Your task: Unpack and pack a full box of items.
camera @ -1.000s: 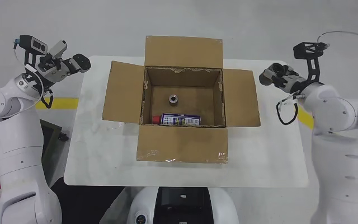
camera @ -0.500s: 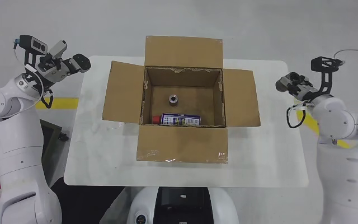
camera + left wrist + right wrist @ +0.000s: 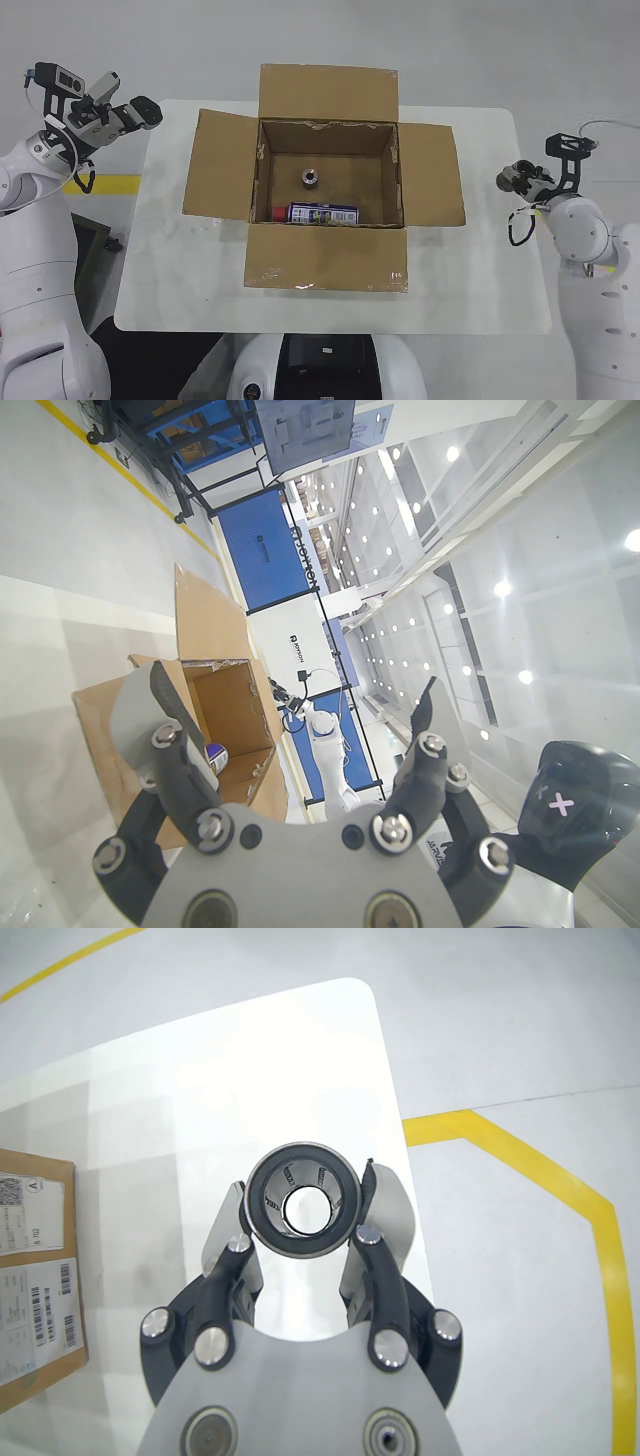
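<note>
Print on box, can and panels
White shipping labels (image 3: 35,1308) with barcodes and small print on a flap of the box (image 3: 30,1164); printed blue wrap on spray can (image 3: 325,213), centre of top view; dark lettering on blue wall panels (image 3: 250,565).

In box (image 3: 225,165) on table (image 3: 180,280): can (image 3: 325,213), ring (image 3: 310,179)
</note>
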{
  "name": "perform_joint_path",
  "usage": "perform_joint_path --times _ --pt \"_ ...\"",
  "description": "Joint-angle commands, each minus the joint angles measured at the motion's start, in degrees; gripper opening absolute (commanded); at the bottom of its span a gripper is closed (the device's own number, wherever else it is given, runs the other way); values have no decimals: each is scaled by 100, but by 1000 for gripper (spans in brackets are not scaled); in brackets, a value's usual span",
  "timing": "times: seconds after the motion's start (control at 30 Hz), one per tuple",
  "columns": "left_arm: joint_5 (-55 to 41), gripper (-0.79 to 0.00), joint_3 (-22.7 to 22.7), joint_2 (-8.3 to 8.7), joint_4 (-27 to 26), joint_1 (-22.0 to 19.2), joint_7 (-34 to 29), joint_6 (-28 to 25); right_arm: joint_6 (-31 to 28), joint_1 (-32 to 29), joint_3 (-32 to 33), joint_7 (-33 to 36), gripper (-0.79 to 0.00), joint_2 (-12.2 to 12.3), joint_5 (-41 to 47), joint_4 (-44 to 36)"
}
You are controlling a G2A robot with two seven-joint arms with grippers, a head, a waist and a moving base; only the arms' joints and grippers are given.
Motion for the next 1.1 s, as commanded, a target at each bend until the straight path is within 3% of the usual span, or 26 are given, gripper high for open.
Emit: perform_joint_path --times 0.0,0.8,0.87,0.97,1.07 --pt "0 0 0 0 0 0 0 0 20 -58 -8 -21 -785 0 11 16" --pt "0 0 0 0 0 0 0 0 189 -271 -416 -579 -751 -51 122 276" --pt "0 0 0 0 0 0 0 0 173 -260 -441 -581 -665 -50 100 314" --pt "0 0 0 0 0 0 0 0 172 -247 -461 -568 -425 -48 73 340" --pt "0 0 0 0 0 0 0 0 144 -257 -473 -525 -336 -45 75 328"
